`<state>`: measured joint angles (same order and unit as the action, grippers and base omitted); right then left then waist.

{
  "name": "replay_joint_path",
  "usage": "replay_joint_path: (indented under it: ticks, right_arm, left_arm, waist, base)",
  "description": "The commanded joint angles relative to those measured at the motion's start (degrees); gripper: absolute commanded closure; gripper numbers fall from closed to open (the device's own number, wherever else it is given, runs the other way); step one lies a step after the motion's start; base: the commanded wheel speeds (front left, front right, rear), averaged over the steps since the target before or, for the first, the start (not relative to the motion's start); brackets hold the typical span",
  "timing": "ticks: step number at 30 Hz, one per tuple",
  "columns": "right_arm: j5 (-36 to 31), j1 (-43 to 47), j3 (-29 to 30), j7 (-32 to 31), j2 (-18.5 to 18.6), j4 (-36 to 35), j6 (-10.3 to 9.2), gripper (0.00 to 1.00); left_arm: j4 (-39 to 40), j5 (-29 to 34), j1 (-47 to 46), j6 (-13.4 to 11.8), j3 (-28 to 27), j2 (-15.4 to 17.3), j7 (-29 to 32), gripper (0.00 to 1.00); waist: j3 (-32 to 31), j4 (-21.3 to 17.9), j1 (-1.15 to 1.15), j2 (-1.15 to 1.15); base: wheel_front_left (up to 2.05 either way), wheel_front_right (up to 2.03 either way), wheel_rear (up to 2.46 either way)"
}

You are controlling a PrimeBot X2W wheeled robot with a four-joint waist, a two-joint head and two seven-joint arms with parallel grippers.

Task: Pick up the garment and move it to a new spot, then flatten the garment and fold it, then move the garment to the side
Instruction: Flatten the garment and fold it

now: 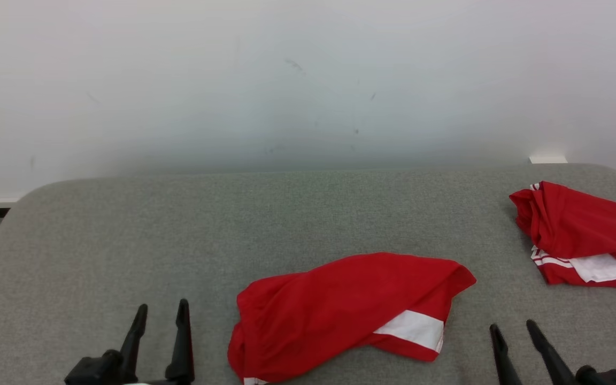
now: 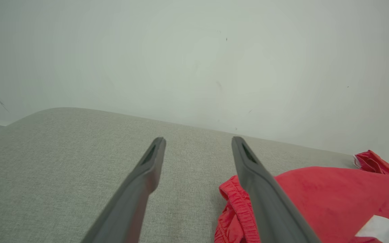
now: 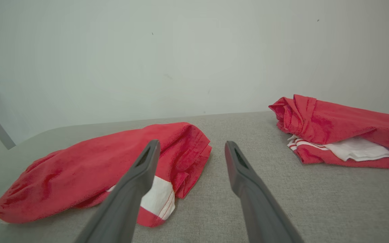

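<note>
Nearest the camera, the left pincer [image 1: 162,306] and the right pincer [image 1: 512,325] hover low at the near edge of the grey counter [image 1: 126,240], both released, fingers spread and grasping nothing. Between them, a little further in, lies the garment [image 1: 340,305], red with a white panel, crumpled in a loose heap with its elastic waistband toward the left pincer. Neither pincer touches it. At the far right sits a second garment [image 1: 580,230], red and white, bundled roughly and well apart from the first; it looks like one already dealt with. For the middle garment, the task seems barely begun: pickup, moving, flattening, folding and setting aside all remain.
</note>
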<state>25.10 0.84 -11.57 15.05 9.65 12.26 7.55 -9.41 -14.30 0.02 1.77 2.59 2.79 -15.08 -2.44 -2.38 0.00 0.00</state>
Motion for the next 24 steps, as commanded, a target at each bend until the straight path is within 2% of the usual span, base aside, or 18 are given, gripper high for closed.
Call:
replay_joint_path:
  ticks: [1, 6, 11, 15, 19, 24]
  right_arm:
    - [1.6, 0.6, -1.5, -0.5, 0.8, 1.8, -0.15, 0.00]
    - [8.6, -2.3, -6.8, -5.9, 2.2, 5.9, -0.15, 0.00]
    - [15.7, -5.8, -10.3, -8.7, 2.8, 10.9, -0.15, 0.00]
    - [18.2, -8.7, -12.4, -10.1, 3.5, 13.7, -0.15, 0.00]
    - [21.4, -12.4, -15.7, -10.1, 4.1, 17.4, -0.15, 0.00]
    - [23.6, -15.3, -18.6, -10.2, 4.1, 20.2, -0.15, 0.00]
  left_arm:
    - [0.2, 0.5, 0.4, 0.1, 0.1, 0.2, -0.1, 0.00]
    - [-1.3, 1.1, 0.8, 2.5, 2.3, 0.2, -0.1, 0.00]
    - [-5.0, 1.4, 1.3, 5.0, 7.5, 0.9, -0.1, 0.00]
    - [-6.9, 0.3, 1.2, 5.5, 10.8, 1.6, -0.1, 0.00]
    - [-10.6, -2.1, -0.3, 5.7, 16.5, 3.5, -0.1, 0.00]
    - [-13.8, -3.8, -3.0, 5.7, 19.9, 4.7, -0.1, 0.00]
  waist:
    - [0.1, 0.2, 0.00, 0.00]
    - [1.4, 1.5, 0.00, 0.00]
    - [2.6, 3.5, 0.00, 0.00]
    - [3.8, 4.5, 0.00, 0.00]
    - [5.2, 5.6, 0.00, 0.00]
    - [5.9, 6.0, 0.00, 0.00]
  base:
    - [0.00, 0.00, 0.00]
    - [0.00, 0.00, 0.00]
    - [0.00, 0.00, 0.00]
    - [0.00, 0.00, 0.00]
    - [0.00, 0.00, 0.00]
    - [0.00, 0.00, 0.00]
